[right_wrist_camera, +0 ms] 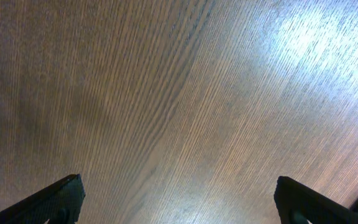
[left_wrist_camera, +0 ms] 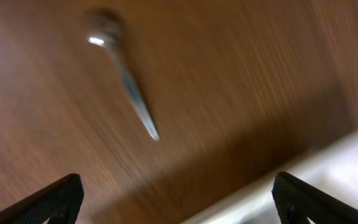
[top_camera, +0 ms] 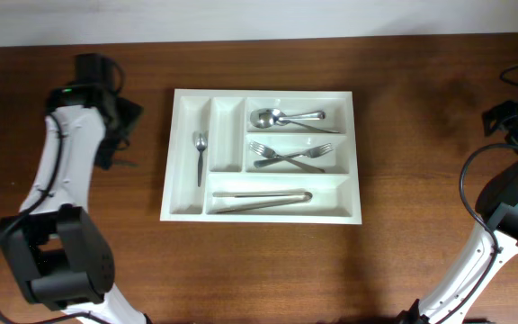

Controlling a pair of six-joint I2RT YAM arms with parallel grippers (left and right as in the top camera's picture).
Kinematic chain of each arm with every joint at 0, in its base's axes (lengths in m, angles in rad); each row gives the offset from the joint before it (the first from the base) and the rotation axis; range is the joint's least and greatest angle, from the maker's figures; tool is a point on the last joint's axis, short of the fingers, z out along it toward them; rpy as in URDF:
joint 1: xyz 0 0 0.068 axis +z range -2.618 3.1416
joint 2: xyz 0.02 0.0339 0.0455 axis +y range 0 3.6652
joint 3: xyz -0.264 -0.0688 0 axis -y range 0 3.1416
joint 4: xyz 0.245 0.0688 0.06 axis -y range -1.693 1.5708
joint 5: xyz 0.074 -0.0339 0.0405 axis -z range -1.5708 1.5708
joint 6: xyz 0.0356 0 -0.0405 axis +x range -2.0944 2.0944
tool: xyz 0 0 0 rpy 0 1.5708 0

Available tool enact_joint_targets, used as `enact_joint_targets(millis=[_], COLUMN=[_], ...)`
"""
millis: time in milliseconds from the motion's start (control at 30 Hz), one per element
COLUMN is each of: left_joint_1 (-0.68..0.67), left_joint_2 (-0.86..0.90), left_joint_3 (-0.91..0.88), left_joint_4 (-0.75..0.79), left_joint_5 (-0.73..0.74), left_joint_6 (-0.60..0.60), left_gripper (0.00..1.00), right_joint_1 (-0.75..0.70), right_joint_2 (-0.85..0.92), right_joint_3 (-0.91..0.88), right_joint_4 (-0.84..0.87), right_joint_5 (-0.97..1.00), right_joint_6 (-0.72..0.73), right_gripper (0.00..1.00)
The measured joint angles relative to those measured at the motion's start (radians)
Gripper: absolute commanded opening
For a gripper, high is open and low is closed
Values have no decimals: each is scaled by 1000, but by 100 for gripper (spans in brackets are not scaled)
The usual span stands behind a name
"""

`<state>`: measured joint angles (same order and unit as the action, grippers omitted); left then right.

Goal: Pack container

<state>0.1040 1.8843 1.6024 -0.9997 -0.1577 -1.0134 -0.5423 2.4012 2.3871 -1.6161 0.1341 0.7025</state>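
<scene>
Wood table (top_camera: 421,135), white container (top_camera: 263,93), cutlery (top_camera: 286,155) inside

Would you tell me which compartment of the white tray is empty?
The tray's second narrow upright compartment from the left; its neighbour holds one small utensil, the long ones spoons, forks and tongs.

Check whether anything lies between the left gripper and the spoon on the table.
Nothing visible does. In the left wrist view only bare table lies between the open left gripper and the spoon; the tray edge sits off to one side, clear of that path.
</scene>
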Motion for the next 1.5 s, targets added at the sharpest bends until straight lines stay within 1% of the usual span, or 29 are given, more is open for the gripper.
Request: enact_joint_targets(millis=[33,67,167,300,367,600,900,1167,1500], left_joint_1=[32,51,103,142,158,211,277,280,280], left_joint_2=[0,1,9,48,85,169,169,258,259], left_joint_3=[0,0,0,0,0,0,0,0,0], left_joint_4=[-3,-6,-8,-7,-7,-7,-11,-10,7], left_joint_5=[3,5,27,53,65,118,148,192,196], left_joint_6=[-69,-114,-214,-287,-302,-317,-319,-319,-312], left_gripper=[99,99,99,99,99,99,99,99,99], right_joint_1=[0,0,0,0,0,0,0,0,0], right_joint_2=[0,0,0,-1,-1,-1,-1,-1,-1], right_joint_3=[0,0,0,0,0,0,0,0,0], right_joint_4=[0,0,0,0,0,0,0,0,0], right_joint_5=[0,0,0,0,0,0,0,0,0], right_joint_6=[1,0,1,1,1,0,1,1,1], right_gripper=[99,99,99,99,99,99,99,99,99])
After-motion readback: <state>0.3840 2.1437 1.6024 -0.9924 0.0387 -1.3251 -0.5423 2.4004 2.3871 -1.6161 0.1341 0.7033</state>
